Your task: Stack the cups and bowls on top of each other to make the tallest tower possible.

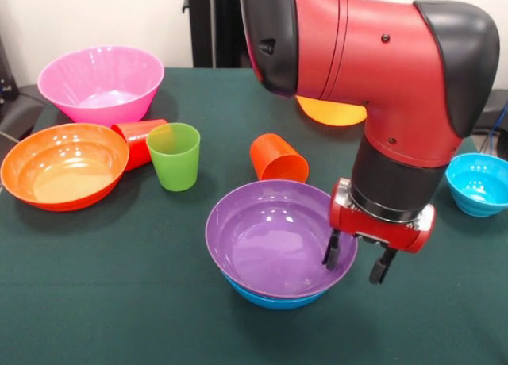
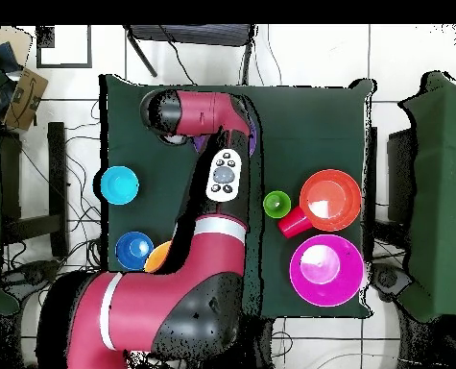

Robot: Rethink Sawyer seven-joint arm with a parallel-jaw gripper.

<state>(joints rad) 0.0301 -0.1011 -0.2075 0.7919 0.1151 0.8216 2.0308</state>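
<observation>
I have the gripper point(image 1: 357, 262) spread, straddling the right rim of the purple bowl point(image 1: 270, 238), which sits nested in the blue bowl point(image 1: 270, 299) at the worktop's point(image 1: 119, 301) near edge; I judge the green cup point(image 1: 174, 155) behind goes next, set centred

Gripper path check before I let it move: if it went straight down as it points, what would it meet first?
Probably the right rim of the purple bowl: the open gripper straddles it, though depth is unclear.

Purple bowl point(image 1: 274, 238): glossy smooth plastic; green cup point(image 1: 174, 155) beyond it likewise. Table cover point(image 1: 119, 301) under both: matt cloth.
</observation>
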